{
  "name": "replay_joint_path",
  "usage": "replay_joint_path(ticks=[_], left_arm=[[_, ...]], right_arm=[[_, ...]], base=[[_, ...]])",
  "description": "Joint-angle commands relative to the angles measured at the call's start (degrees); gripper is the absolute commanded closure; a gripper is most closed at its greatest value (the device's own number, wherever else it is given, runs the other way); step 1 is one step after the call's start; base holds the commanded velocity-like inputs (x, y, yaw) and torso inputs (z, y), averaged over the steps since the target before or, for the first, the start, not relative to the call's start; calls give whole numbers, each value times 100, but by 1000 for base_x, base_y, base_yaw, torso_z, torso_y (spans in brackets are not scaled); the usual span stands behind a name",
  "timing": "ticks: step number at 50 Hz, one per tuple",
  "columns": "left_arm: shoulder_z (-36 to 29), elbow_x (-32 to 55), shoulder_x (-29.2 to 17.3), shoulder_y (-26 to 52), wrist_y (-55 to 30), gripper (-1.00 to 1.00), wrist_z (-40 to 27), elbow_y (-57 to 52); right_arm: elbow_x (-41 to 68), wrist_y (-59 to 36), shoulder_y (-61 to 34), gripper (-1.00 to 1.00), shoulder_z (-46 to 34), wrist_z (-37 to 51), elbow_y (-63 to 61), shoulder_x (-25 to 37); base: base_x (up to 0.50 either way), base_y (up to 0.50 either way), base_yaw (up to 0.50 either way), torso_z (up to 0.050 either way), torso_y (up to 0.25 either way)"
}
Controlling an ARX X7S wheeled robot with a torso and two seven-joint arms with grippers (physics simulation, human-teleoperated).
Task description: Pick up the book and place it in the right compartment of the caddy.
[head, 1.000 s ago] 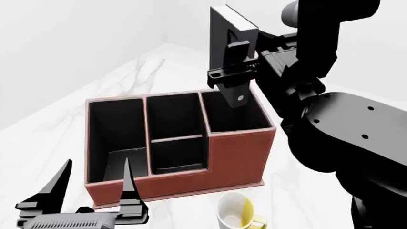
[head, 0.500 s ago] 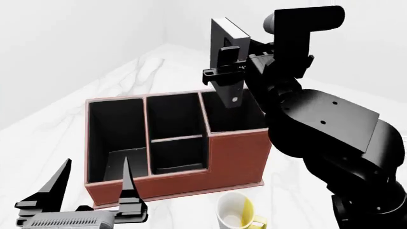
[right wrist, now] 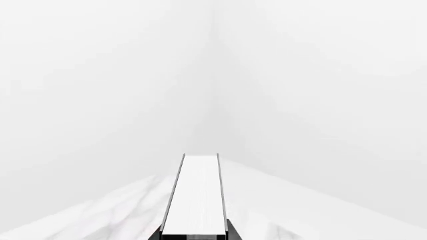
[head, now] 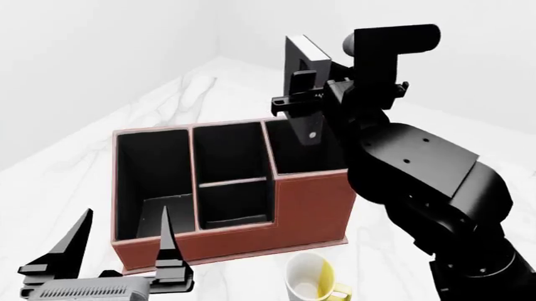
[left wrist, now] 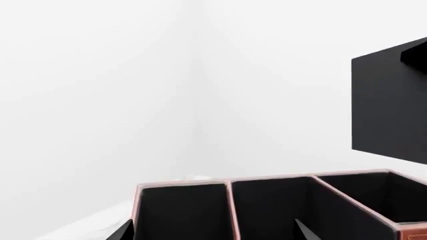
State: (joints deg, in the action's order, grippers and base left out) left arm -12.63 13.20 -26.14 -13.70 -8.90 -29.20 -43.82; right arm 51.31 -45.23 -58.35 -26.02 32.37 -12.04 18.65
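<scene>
I am clamping my right gripper (head: 303, 94) on the book (head: 303, 55), holding it upright above the right compartment (head: 305, 150) at the caddy's (head: 310, 207) three o'clock end. The book is a stiff, thick hardcover with smooth black boards and white page edges; I judge it fairly light but slippery, best pinched across both covers. My left gripper (head: 125, 251) is hanging spread and empty at seven o'clock.

No legible text, labels, brands or numbers on the book (head: 299, 58), caddy (head: 310, 207) or mug (head: 310, 280).
</scene>
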Motion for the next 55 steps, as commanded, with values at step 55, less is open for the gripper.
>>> replay_joint_path(ticks=[55], left_arm=[[-34,19,-69,-15,65,-100,-96,17]], right_arm=[[-711,708,223,100,-262,-472,872,-107]], base=[[0,0,0,0,1]])
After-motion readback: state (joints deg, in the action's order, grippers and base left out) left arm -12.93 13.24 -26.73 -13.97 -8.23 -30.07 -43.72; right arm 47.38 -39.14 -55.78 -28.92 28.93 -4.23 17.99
